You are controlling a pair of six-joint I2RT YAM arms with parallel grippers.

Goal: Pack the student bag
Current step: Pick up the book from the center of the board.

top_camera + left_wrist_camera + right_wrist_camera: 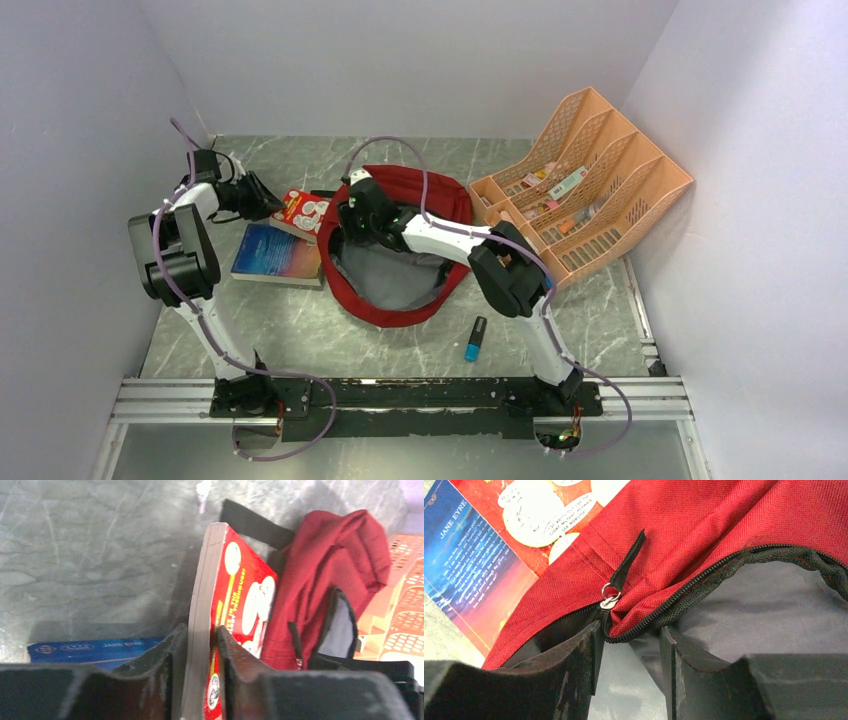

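Step in hand: loading the first book.

Left gripper [202, 632], left side of the desk [300, 335]: claw clamped on the red book [240, 590]. One finger is on one cover and one on the other, with the book on its edge and tilted. The blue book [275, 252] lies flat below it, nearer the left edge and not yet picked.

The student bag [395, 312] sits mid-desk toward the far edge with its mouth open upward and the grey lining showing. Right gripper [631, 630]: claw part open at the bag's zip rim on the left side, just below the zip pull [624, 565], likely keeping the mouth open.

Next move, my read: lift the red book clear of the blue one, carry it right over the rim, then lower it into the lining and let go. The right wrist sits right at the entry side and the rim sags, so the book corner could snag on it.

A blue-capped marker [475, 340] lies beside the bag's near-right side. The peach organiser [590, 190] stands at the far right corner with small items inside. Neither blocks the path.
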